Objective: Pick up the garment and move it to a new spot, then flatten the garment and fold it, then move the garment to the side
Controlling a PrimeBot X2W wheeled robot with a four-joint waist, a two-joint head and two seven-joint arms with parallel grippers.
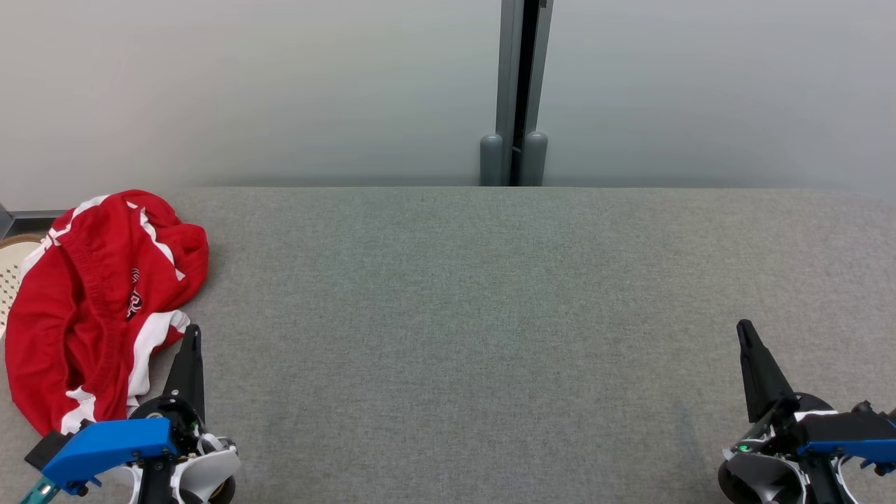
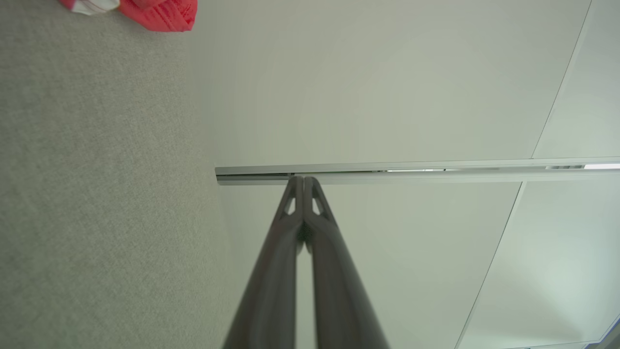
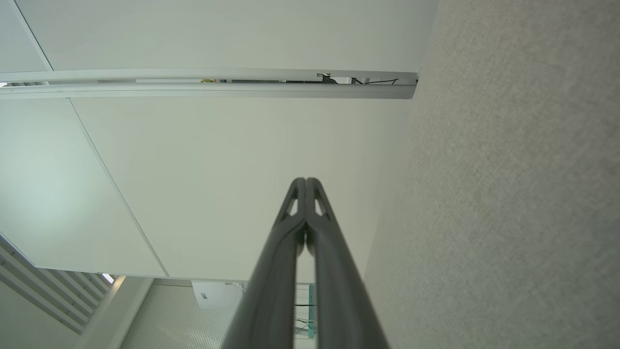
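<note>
Basket (image 1: 8, 276) at 9 o'clock of garment (image 1: 91, 301). Garment crumpled, just beside left gripper (image 1: 190, 336), at its 10 o'clock. Left gripper and right gripper (image 1: 744, 329): fingers together, empty.

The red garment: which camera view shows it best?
The head view: the red garment lies crumpled, almost whole, at the left end of the grey surface. The left wrist view catches one red edge at its top. The right wrist view faces the wall and grey surface.

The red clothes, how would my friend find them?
Find the wide grey cloth-topped table and its left edge. A crumpled red garment lies heaped there, beside the shut left gripper. Its bright red with white stripes stands out from the grey.
</note>
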